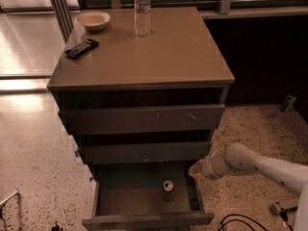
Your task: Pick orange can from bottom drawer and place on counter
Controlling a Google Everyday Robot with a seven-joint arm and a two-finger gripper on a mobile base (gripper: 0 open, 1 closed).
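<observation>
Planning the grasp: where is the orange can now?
In the camera view, the orange can stands in the open bottom drawer, right of centre; the gripper hangs by the drawer's right wall.

Note smooth, slightly glossy tan-brown finish on the counter (173, 57), with pale reflections near the back. See clear, shiny plastic in the water bottle (142, 11); pale, smooth, glazed-looking surface on the bowl (93, 20). Record matt grey-brown flat fronts on the bottom drawer (144, 220) and the two drawers above (144, 119). Mark bright metallic top on the orange can (168, 186). Log speckled, polished, stone-like floor (38, 148). Locate gripper (197, 170) beside the drawer's right wall, on a smooth white plastic-looking arm (269, 167).
</observation>
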